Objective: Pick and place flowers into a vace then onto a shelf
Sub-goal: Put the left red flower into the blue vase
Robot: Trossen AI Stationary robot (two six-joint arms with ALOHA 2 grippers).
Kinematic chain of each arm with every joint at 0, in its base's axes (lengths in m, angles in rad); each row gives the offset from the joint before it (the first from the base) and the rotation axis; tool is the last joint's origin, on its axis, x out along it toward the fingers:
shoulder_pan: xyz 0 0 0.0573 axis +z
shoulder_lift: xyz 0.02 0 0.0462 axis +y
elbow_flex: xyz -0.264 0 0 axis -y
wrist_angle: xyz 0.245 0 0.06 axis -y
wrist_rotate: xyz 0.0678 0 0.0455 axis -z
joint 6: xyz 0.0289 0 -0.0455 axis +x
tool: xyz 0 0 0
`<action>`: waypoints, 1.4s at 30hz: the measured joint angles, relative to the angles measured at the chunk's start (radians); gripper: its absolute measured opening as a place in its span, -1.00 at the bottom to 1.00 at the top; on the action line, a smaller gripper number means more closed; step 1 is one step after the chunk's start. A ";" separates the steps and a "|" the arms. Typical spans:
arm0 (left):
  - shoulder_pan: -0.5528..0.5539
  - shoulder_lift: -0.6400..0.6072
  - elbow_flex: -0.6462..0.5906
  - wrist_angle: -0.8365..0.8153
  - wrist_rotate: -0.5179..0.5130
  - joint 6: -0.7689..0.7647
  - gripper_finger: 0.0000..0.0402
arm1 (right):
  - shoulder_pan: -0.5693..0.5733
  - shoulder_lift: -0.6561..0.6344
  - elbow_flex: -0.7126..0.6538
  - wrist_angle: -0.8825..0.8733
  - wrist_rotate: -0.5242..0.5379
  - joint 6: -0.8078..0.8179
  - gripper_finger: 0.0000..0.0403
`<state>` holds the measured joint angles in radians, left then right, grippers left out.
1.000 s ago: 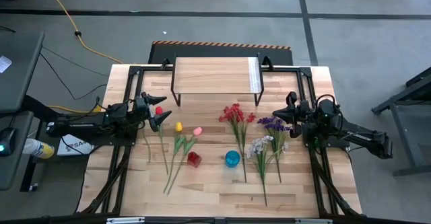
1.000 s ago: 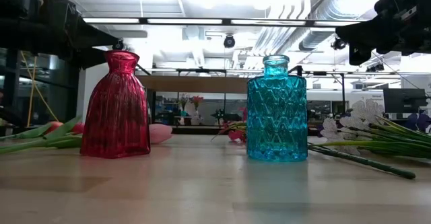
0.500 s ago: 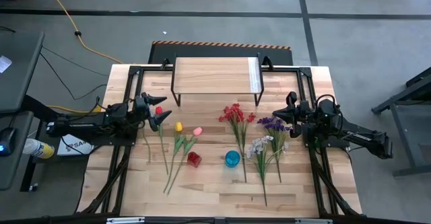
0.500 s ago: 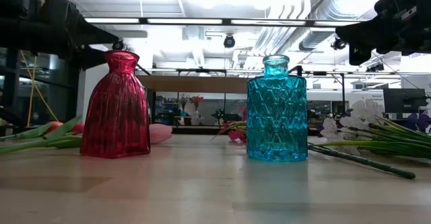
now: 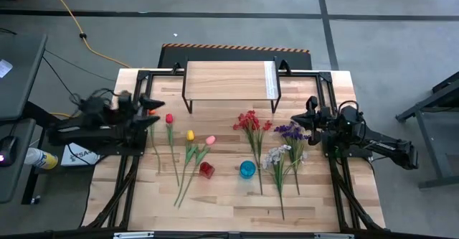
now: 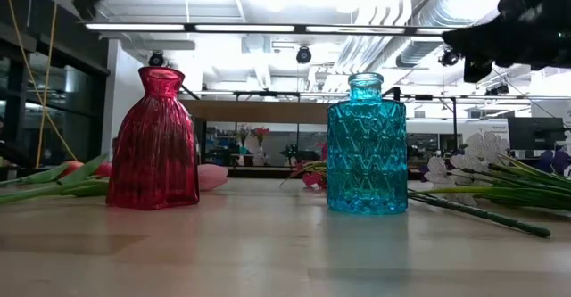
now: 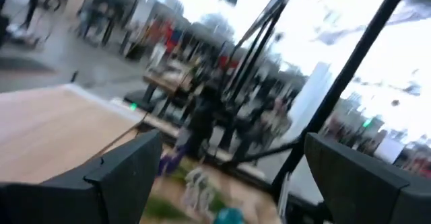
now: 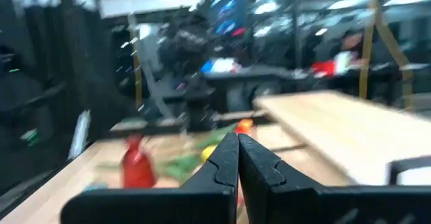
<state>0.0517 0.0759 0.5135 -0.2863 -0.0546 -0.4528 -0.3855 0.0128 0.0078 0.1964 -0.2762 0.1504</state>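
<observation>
Here the left hand (image 5: 147, 108) gapes wide and empty at left of frame; the right hand (image 5: 310, 115) stays pinched shut, empty, beside the purple spray (image 5: 290, 132).

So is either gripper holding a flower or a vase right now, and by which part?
Nothing is held. The left gripper is open and empty; the right gripper is shut on nothing.

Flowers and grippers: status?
Left gripper open, empty, at the table's left edge. Right gripper shut, empty, right side. Flowers all flat on table; red vase, blue vase and shelf bare.
</observation>
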 joint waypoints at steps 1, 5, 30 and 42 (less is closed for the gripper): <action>0.000 0.024 0.061 -0.083 -0.007 0.000 0.98 | 0.000 0.000 0.000 0.038 0.013 0.034 -1.00; 0.000 0.166 0.299 -0.367 -0.063 -0.002 0.98 | 0.000 0.000 0.003 0.288 0.071 0.244 -1.00; 0.000 0.712 0.711 -0.615 -0.063 -0.098 0.98 | 0.000 0.253 0.622 0.554 -0.021 0.134 -1.00; 0.000 0.742 0.711 -1.292 -0.033 -0.701 0.98 | 0.000 0.467 0.811 0.547 -0.019 0.074 -1.00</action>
<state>0.0521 0.8181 1.2243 -1.5781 -0.0878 -1.1537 -0.3851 0.4794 0.8190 0.7434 -0.2951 0.2247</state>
